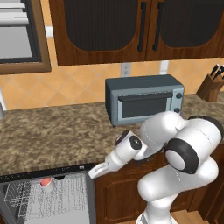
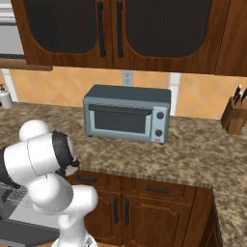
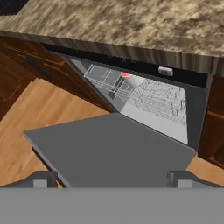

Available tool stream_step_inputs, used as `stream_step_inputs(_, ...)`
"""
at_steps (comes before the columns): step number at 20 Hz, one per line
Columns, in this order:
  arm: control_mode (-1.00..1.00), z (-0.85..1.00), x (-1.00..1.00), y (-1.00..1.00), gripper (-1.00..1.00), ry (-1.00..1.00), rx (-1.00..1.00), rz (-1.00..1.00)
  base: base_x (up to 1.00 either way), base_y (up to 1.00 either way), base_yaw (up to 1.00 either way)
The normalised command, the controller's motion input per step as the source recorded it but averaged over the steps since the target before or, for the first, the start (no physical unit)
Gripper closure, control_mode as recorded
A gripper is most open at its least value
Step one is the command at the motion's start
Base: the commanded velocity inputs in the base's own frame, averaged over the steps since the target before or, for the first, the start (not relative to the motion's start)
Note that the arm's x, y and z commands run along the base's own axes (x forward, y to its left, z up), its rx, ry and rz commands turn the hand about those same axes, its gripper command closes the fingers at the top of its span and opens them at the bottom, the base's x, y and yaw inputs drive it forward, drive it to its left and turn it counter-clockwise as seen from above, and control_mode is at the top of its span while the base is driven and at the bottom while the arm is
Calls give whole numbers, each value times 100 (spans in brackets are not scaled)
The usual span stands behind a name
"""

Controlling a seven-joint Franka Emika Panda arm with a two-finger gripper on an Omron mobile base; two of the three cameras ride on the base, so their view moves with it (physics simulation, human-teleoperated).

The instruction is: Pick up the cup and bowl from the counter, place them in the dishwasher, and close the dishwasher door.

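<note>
- The dishwasher (image 1: 48, 197) stands open under the front edge of the surface (image 1: 52, 131), at its left end in the left base view; its black control strip runs just below that edge.
- The wire rack (image 1: 65, 199) sits inside the dishwasher, grey and fine-meshed.
- The cup (image 1: 46, 183) lies in the rack near its back, close to the control strip, tipped so its pinkish-red inside shows; in the hand view it appears a little left of the middle of the rack.
- The bowl cannot be made out in any view; a dark shape just behind the cup is too small to name.
- The dishwasher door (image 3: 109, 148) is down, a flat grey panel reaching out over the wooden floor (image 3: 26, 113) toward the camera.
- The jaws (image 3: 112, 179) are spread wide, with one tip at each lower corner of the hand view, and hold nothing; they hang over the near edge of the door.
- In the left base view the arm's white forearm reaches left from the lower right, its wrist just beside the right edge of the dishwasher.
- The toaster oven (image 2: 128, 113) stands toward the back edge of the surface, its door shut.
- A knife block (image 2: 235, 116) stands near the right end of the surface, well apart from the toaster oven.
- Dark wood wall cabinets (image 2: 111, 29) hang above.
</note>
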Motion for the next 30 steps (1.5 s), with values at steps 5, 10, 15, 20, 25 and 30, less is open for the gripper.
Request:
stream_step_inputs(5,-100,38,-3,98,-100,1,-3,-3,0,0,0)
stream_step_inputs(10,-100,93,3,100,-100,35,-18,6,0,0,0)
stream_step_inputs(15,-100,100,-3,100,-100,26,11,-6,0,0,0)
stream_step_inputs(20,-100,100,-8,100,-100,20,-6,-3,0,0,0)
stream_step_inputs(25,-100,100,0,84,-100,27,-10,2,0,0,0)
stream_step_inputs(30,-100,100,-2,53,-100,16,-17,5,0,0,0)
